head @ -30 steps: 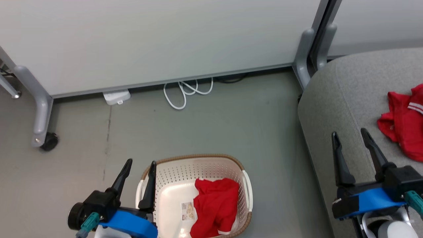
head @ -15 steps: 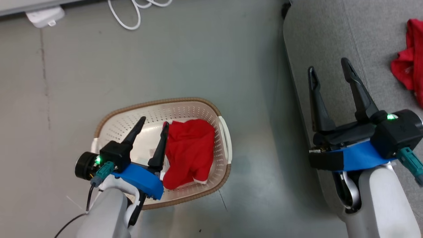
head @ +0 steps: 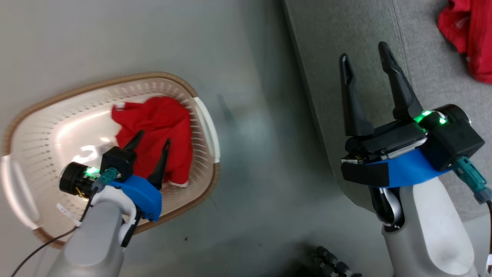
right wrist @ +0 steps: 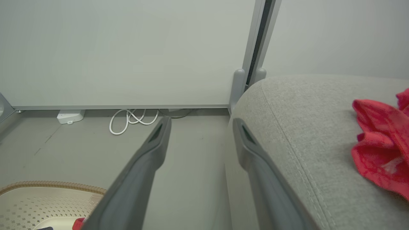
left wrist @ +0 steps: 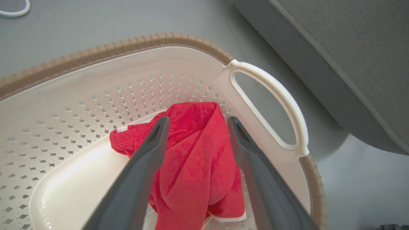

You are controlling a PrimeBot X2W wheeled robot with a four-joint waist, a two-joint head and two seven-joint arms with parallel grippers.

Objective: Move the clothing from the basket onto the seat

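Halfway there, by our reckoning: one red piece (head: 467, 34) already lay on the grey seat (head: 346, 30), top right of the head view. One red garment (head: 157, 119) was left in the basket (head: 50, 115), bunched toward the handle end nearest the seat, a white hem at its lower edge. The rest of the basket's bottom looked bare. So one pick, one carry and one drop to go, as far as we could see. Whether anything lay under that bunch, we couldn't tell.

Our left gripper (head: 153, 137) was down inside the basket, forearm coming in over the near rim, pointed at the garment. Its jaws stood apart. In the left wrist view the two fingers (left wrist: 151, 147) straddled the red cloth w/ fabric between them, nothing pinched. Whether the tips touched cloth, we couldn't say. We judged this the approach to the grasp.

Our right gripper (head: 364, 51) hung by the seat's edge, well apart from the basket, spread wide and empty. Per its own wrist view it pointed toward the wall panel (right wrist: 127, 48) and a white cable (right wrist: 127, 123) on the floor, approx. level w/ the seat top. It looked to have no part in this pick.
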